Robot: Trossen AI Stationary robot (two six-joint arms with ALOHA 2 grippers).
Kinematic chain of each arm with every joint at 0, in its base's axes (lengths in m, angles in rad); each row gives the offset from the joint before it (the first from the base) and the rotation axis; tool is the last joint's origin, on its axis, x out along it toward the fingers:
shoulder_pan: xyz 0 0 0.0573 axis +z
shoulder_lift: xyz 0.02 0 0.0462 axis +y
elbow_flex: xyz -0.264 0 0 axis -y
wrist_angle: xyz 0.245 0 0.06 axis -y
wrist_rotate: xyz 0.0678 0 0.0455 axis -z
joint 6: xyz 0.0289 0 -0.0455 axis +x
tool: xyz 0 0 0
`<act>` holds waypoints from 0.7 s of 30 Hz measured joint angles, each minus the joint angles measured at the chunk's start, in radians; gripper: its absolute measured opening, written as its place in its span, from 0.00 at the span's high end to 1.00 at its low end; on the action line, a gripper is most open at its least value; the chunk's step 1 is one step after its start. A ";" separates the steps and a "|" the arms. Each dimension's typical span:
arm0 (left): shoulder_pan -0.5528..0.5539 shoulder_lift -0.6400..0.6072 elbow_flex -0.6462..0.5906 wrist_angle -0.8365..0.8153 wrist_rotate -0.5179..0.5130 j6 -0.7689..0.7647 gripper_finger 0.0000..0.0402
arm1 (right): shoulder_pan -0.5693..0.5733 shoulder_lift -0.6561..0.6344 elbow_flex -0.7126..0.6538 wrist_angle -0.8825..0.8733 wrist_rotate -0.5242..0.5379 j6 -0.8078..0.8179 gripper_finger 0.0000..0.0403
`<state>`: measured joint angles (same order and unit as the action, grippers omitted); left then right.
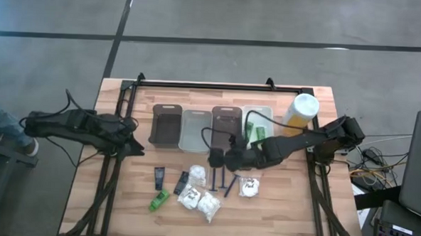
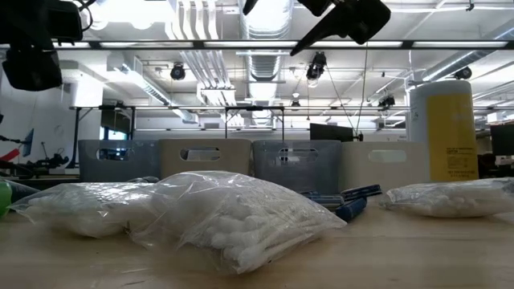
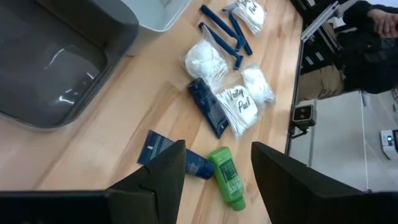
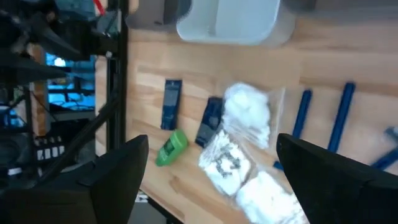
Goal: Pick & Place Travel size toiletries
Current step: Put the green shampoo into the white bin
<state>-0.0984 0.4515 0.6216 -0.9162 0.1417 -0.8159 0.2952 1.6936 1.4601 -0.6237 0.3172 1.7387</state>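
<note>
Right claw (image 1: pixel 216 159) hovers jaws apart over the toiletry cluster at mid worktop (image 1: pixel 284 214), nearest to the plastic-wrapped packets (image 4: pixel 247 121) directly beneath and the blue razors (image 1: pixel 223 180) just beside, their long axes running front to back. Green bottle (image 1: pixel 158 200) and black tubes (image 1: pixel 159 177) lie further toward the left arm. Left claw (image 1: pixel 135 147) waits spread open near the left edge. Bins (image 1: pixel 196 129) behind; open lab beyond
</note>
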 joint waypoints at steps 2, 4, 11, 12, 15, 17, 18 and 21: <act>-0.012 0.000 0.000 0.004 0.000 -0.009 0.53 | 0.013 0.028 0.001 0.043 0.000 0.021 0.11; -0.028 -0.001 0.000 0.010 0.000 -0.020 0.53 | 0.028 0.058 0.004 0.076 0.000 0.036 0.11; -0.121 -0.003 -0.005 0.047 0.000 -0.068 0.53 | 0.069 0.202 0.076 0.220 -0.003 0.078 0.12; -0.137 0.000 -0.005 0.053 0.000 -0.074 0.53 | 0.075 0.227 0.097 0.210 -0.003 0.085 0.13; -0.193 0.009 -0.010 0.069 -0.002 -0.096 0.53 | 0.087 0.301 0.172 0.209 -0.003 0.095 0.14; -0.231 0.011 -0.021 0.093 -0.004 -0.113 0.53 | 0.093 0.349 0.231 0.213 -0.003 0.095 0.15; -0.251 0.016 -0.032 0.104 -0.006 -0.124 0.53 | 0.096 0.371 0.257 0.213 -0.003 0.095 0.16; -0.311 0.023 -0.069 0.144 -0.015 -0.166 0.53 | 0.102 0.434 0.338 0.204 -0.003 0.095 0.17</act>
<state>-0.4091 0.4745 0.5525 -0.7722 0.1263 -0.9823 0.3971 2.1279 1.7978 -0.4193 0.3145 1.8333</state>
